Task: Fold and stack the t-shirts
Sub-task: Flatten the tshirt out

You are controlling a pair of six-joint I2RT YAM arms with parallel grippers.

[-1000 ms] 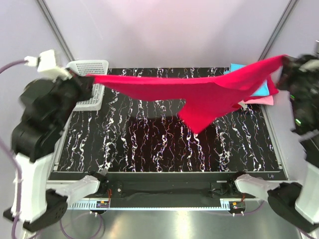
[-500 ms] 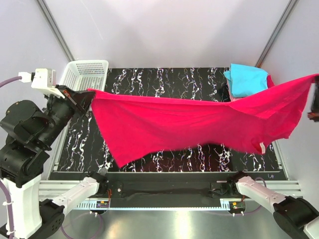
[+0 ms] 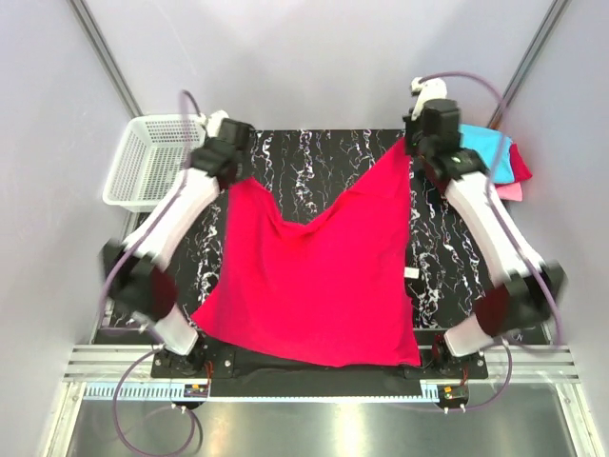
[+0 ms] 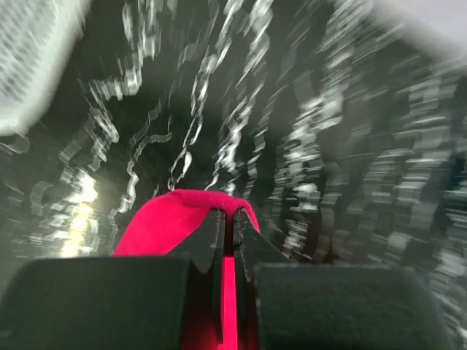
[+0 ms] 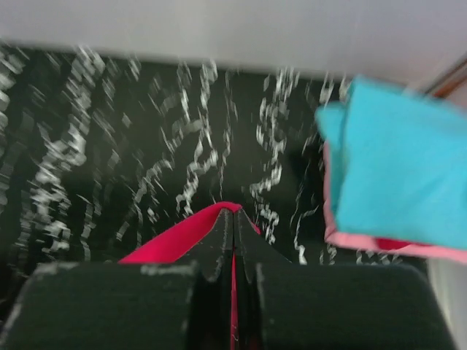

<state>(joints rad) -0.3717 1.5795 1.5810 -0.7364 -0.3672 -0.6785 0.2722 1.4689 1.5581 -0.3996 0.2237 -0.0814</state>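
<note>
The crimson-red t-shirt [image 3: 314, 286] is hanging from its two far corners and trailing toward the arm bases, so its long axis is running far-to-near. That is at right angles to the line leading from the white mesh basket [image 3: 157, 162] across the black marbled table [image 3: 457, 257]. The left gripper [image 4: 228, 213] is pinching the corner just beside the basket, jaws pressed together on a fold of red cloth. The right gripper [image 5: 233, 213] is clamping the corner well apart from the basket, jaws likewise closed on cloth. The held edge is sagging into a V between them, so the coming move is likely depending on both arms lowering evenly. Farthest from the basket, a cyan shirt [image 3: 485, 150] is lying on dark red [image 3: 519, 168] and pink [image 3: 510, 191] ones. A small white label [image 3: 411, 274] is showing, too small to read.
</note>
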